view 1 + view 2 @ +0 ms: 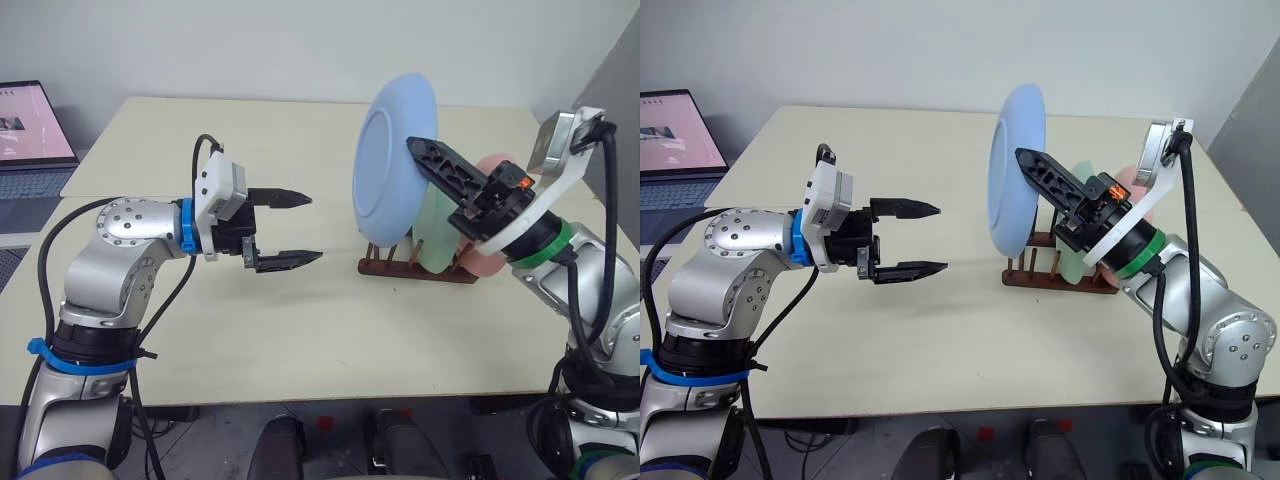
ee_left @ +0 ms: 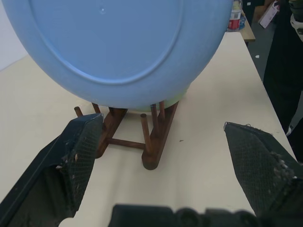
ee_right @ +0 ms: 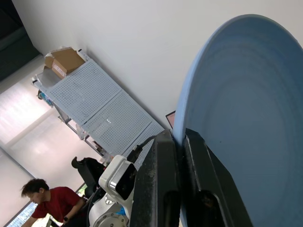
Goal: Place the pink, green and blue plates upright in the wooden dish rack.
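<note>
Right gripper is pinched tight on the rim of the blue plate, holding it upright just above the left end of the wooden dish rack, which sits mid-right on the table. Green plate and pink plate already stand in the rack behind it, so 2 of 3 look done imo.

Left gripper hangs over the table w/ jaws spread wide, nothing in them, well apart from the rack and pointed at it.

Handling guess: plate looks stiff, smooth, prob plastic and light, so slippery at the rim. An edge pinch like this could let it swivel, tbh. Rim is the only sensible spot to hold.

Room: lots of bare table left of the rack. Tight bit is the green plate right behind, and the thin pegs below. Far table edge isn't close.
</note>
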Available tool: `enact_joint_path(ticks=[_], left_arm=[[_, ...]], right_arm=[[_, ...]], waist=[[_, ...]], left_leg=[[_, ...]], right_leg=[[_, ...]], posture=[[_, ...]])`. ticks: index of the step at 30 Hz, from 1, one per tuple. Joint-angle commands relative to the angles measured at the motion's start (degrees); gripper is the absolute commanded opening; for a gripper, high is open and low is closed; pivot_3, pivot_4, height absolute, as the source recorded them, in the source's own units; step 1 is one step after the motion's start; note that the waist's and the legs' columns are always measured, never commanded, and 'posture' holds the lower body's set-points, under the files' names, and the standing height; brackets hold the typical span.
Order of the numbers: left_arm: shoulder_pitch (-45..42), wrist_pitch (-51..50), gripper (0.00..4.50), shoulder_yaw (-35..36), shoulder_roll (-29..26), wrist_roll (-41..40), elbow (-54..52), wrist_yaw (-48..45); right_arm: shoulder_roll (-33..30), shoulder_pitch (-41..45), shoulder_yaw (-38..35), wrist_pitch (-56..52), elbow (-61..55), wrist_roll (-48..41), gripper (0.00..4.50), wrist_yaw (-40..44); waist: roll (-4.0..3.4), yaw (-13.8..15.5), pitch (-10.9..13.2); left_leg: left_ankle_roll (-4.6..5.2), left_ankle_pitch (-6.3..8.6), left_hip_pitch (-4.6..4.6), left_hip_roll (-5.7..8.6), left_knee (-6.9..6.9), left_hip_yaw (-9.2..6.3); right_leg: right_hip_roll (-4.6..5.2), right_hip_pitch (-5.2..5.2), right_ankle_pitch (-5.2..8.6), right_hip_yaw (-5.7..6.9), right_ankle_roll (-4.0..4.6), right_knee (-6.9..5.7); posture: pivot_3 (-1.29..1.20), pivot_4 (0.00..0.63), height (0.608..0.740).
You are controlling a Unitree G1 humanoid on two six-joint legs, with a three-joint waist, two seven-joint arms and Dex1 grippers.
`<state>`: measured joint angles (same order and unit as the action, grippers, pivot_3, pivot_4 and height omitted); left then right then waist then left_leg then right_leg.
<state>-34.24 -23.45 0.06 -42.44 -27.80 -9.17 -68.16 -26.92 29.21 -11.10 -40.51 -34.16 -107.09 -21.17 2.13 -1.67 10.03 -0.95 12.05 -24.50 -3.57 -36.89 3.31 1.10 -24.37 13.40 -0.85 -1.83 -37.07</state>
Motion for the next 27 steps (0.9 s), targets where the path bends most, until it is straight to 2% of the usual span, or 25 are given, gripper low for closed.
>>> enact_joint_path(ticks=[1,18,27], left_arm=[[-1.1,0.1,4.48,-0.3,0.2,-0.3,-2.1,0.3],[-1.3,-0.1,4.48,-0.5,0.4,-0.7,-2.4,0.7],[-1.9,-2.5,4.48,0.9,1.2,-3.7,-3.2,0.9]], right_arm=[[-1.1,-0.5,-0.4,3.1,-2.3,-1.4,0.00,0.4],[-1.7,-3.1,1.0,4.1,-0.3,5.3,0.00,2.0],[0.3,-0.2,4.4,4.0,2.6,10.9,0.00,0.2]], waist=[[0.00,0.0,0.0],[0.00,0.0,0.0],[0.00,0.0,0.0]], left_leg=[[0.00,0.00,0.00,0.00,0.00,0.00],[0.00,0.00,0.00,0.00,-0.03,0.01],[0.00,0.00,0.00,0.02,-0.05,0.02]], right_leg=[[0.00,0.00,-0.01,0.00,0.01,0.00],[0.00,0.00,-0.02,-0.01,0.02,-0.02],[-0.01,0.00,-0.02,0.00,0.01,-0.04]], posture=[[0.00,0.150,0.740],[0.00,0.150,0.740],[0.00,0.150,0.740]])
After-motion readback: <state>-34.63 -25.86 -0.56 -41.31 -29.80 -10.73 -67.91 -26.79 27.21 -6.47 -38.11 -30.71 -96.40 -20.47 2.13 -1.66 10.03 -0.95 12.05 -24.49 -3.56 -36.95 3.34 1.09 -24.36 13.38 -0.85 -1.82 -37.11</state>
